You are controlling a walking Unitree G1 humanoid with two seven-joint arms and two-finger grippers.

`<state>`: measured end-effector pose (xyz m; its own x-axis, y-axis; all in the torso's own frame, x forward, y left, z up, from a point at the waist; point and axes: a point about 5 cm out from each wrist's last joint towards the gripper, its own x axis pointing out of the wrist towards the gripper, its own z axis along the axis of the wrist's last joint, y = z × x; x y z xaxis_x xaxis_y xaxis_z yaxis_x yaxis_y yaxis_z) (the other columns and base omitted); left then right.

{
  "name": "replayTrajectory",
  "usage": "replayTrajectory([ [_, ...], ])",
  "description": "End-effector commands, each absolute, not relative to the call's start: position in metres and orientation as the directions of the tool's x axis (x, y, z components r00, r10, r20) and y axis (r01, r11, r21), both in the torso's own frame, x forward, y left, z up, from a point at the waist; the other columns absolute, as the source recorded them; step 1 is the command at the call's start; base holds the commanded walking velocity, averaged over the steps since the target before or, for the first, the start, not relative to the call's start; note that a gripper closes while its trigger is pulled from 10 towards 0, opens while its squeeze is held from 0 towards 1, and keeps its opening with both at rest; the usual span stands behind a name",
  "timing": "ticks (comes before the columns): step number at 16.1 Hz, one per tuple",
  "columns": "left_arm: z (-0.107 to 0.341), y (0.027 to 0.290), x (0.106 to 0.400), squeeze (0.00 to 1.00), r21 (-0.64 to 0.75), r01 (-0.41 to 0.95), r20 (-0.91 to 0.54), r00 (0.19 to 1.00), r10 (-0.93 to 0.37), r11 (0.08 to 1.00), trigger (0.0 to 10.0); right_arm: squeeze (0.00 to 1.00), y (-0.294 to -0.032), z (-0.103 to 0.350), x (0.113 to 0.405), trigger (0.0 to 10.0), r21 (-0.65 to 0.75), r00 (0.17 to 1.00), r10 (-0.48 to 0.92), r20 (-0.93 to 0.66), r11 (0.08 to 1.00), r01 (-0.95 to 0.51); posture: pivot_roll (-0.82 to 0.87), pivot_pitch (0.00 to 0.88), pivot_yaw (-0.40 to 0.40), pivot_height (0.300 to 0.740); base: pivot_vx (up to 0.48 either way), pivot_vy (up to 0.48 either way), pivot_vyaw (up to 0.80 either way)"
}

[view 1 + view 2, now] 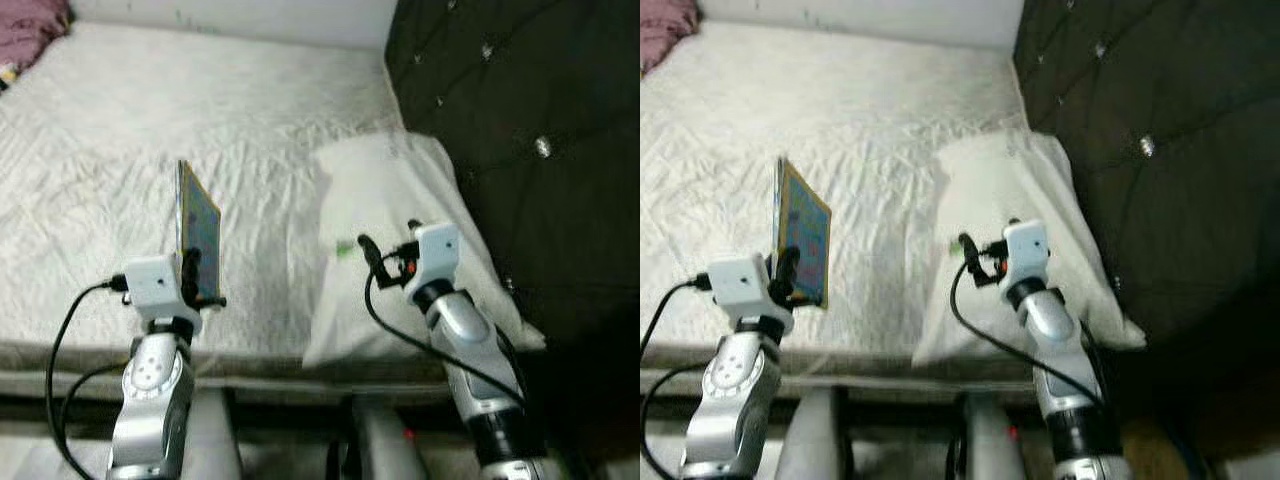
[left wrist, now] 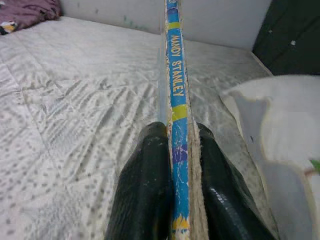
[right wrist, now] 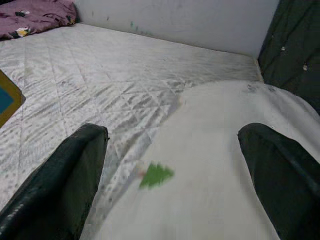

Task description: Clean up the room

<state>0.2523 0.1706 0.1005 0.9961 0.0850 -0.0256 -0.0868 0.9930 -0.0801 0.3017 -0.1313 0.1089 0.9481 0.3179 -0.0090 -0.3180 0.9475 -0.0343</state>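
Note:
My left gripper (image 1: 200, 278) is shut on a thin blue picture book (image 1: 197, 228), held upright on edge above the near side of the white mattress (image 1: 150, 130). Along the left wrist view the book's spine (image 2: 176, 85) runs between the two black fingers (image 2: 145, 190). My right gripper (image 1: 372, 255) stands open over a white pillow (image 1: 400, 200) with nothing between its fingers (image 3: 75, 170). The pillow bears a small green tree mark (image 3: 156, 175) and lies against the dark tufted headboard (image 1: 530, 130).
A purple cloth (image 1: 30, 30) is bunched at the mattress's far left corner by the pale wall (image 1: 250, 15). The bed's front edge (image 1: 250, 360) runs just before my arms. Black cables (image 1: 60, 340) loop from both wrists.

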Motion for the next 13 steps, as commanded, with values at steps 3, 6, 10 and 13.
replayTrajectory([
  [3,0.109,0.168,0.255,0.00,-0.090,-0.080,0.016,0.997,0.082,0.993,10.0,0.00,-0.133,0.108,0.303,10.0,-0.035,0.949,0.315,-0.013,0.948,-0.315,-0.05,0.086,-0.070,0.608,0.000,0.000,0.00],
  [6,0.109,0.170,0.255,0.00,-0.113,-0.090,0.005,0.996,0.091,0.990,10.0,0.00,-0.134,0.107,0.302,10.0,-0.036,0.948,0.317,-0.016,0.948,-0.317,-0.04,0.086,-0.074,0.608,0.000,0.000,0.00],
  [10,0.106,0.178,0.264,0.00,-0.231,-0.124,-0.055,0.992,0.114,0.965,10.0,0.00,-0.137,0.110,0.298,10.0,-0.044,0.947,0.319,-0.016,0.946,-0.320,-0.06,0.116,-0.085,0.608,0.000,0.000,0.00],
  [13,0.109,0.183,0.283,0.00,-0.346,-0.118,-0.064,0.993,0.102,0.931,10.0,0.00,-0.141,0.113,0.287,10.0,-0.041,0.949,0.316,-0.020,0.948,-0.316,-0.09,0.156,-0.091,0.608,0.000,0.000,0.00],
])
